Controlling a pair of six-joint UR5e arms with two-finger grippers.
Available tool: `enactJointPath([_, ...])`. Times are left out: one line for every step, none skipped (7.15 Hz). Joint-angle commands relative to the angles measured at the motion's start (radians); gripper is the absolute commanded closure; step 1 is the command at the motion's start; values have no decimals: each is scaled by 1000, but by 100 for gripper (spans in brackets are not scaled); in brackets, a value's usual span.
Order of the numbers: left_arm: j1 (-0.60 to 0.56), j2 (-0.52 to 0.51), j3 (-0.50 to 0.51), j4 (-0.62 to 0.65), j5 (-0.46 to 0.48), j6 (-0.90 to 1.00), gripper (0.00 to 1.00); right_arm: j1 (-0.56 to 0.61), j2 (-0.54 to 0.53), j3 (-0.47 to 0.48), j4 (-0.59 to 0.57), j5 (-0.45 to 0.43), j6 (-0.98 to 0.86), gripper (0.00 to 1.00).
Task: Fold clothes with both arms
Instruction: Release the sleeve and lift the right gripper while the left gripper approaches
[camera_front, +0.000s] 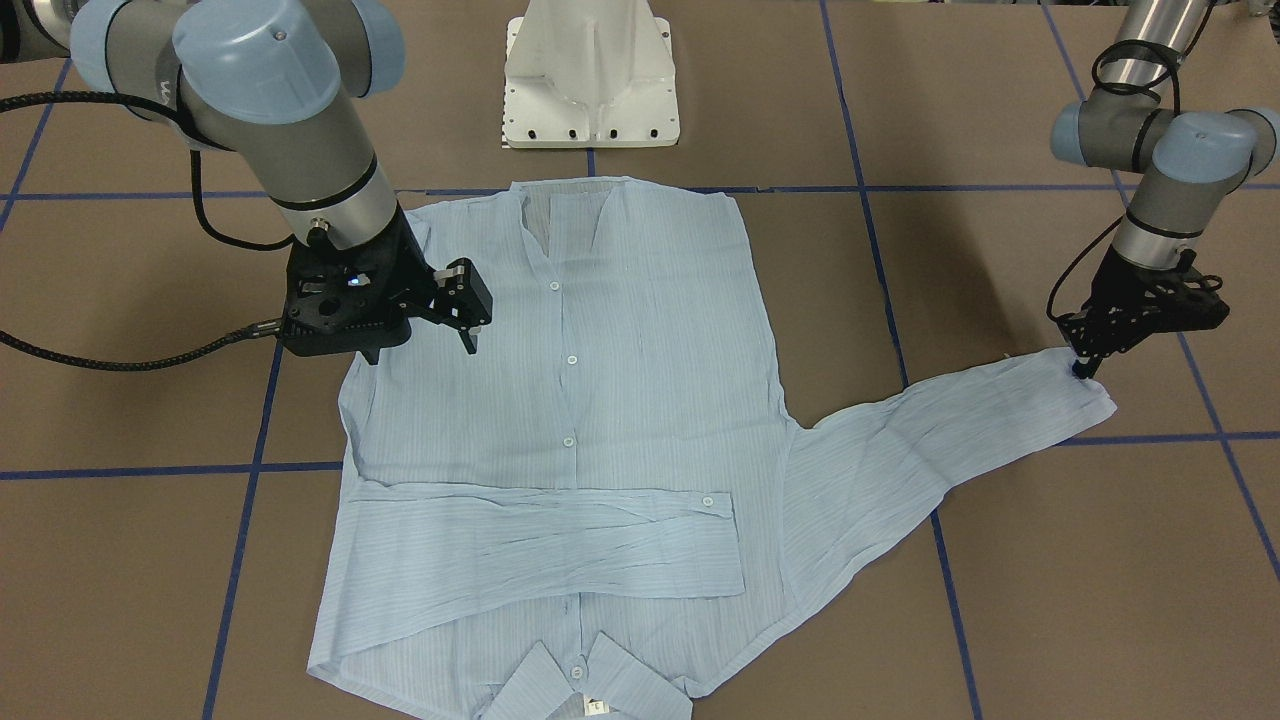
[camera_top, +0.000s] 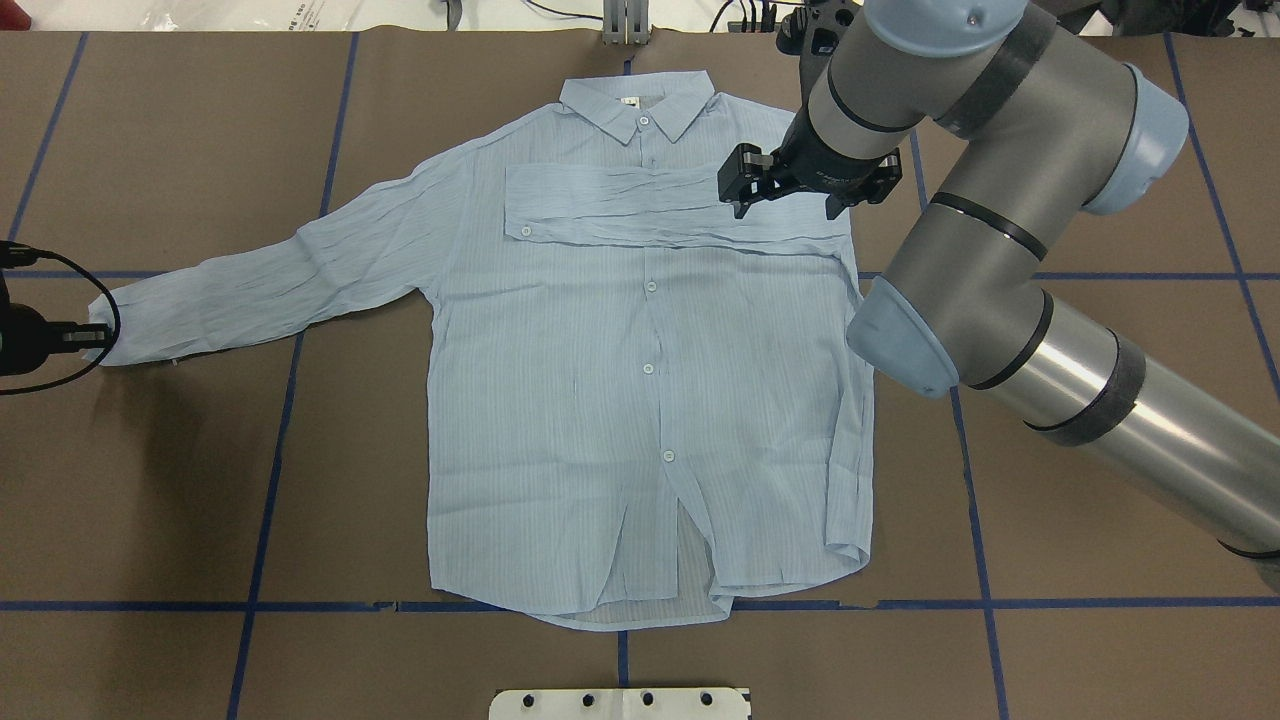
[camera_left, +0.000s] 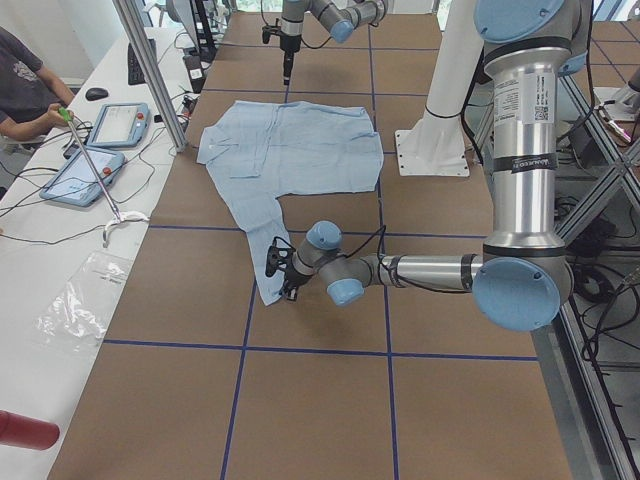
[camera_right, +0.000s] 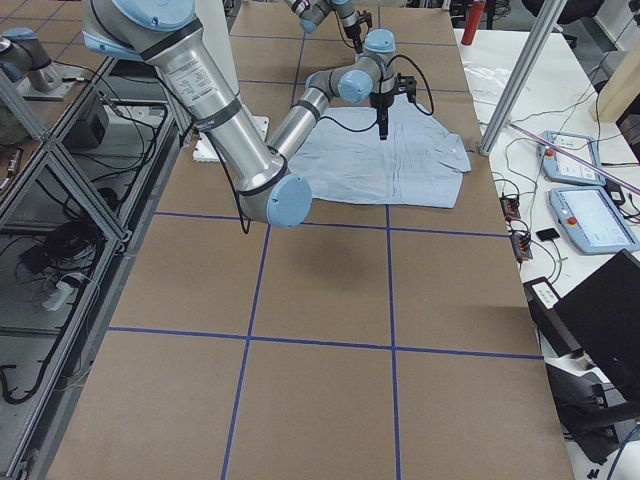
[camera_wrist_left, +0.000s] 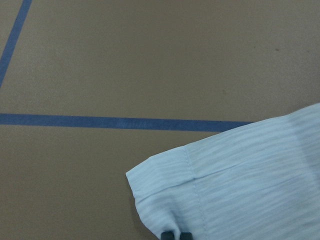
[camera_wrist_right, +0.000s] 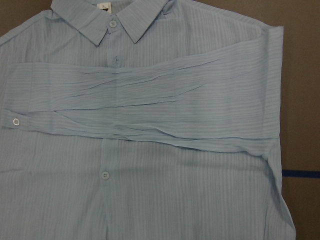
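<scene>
The light blue shirt (camera_top: 640, 380) lies flat and buttoned on the brown table, its collar (camera_top: 640, 105) at the far side. One sleeve (camera_top: 640, 205) is folded across the chest. The other sleeve (camera_top: 270, 280) stretches out sideways. My left gripper (camera_front: 1085, 368) is down at that sleeve's cuff (camera_wrist_left: 165, 185) and shut on its edge. My right gripper (camera_front: 468, 340) hangs open well above the chest near the folded sleeve's shoulder end, holding nothing. The right wrist view shows the folded sleeve (camera_wrist_right: 150, 105), with no fingers in it.
The white pedestal base (camera_front: 590, 75) stands behind the shirt's hem. Blue tape lines (camera_top: 290, 400) cross the brown table top (camera_top: 1050, 650). Beyond the table's far edge a side bench (camera_left: 60, 230) holds tablets (camera_left: 115, 125), and a person's arm (camera_left: 30, 110) rests there.
</scene>
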Motion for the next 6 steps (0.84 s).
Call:
enactJointPath([-11, 3, -54, 11, -67, -1, 100, 18, -23, 14, -2, 5, -24, 0])
enactJointPath([-15, 4, -125, 62, -112, -1, 100, 37, -43, 28, -6, 20, -44, 0])
enactJointPath([-17, -8, -213, 163, -112, -7, 100, 56, -95, 62, -8, 33, -58, 0])
enactJointPath([-29, -41, -307, 295, -112, -13, 100, 92, -156, 95, -18, 43, -120, 0])
enactJointPath([-37, -116, -379, 424, -111, -36, 100, 121, -215, 115, -66, 43, -226, 0])
enactJointPath([-37, -235, -392, 546, -98, -109, 100, 153, -279, 138, -83, 42, -333, 0])
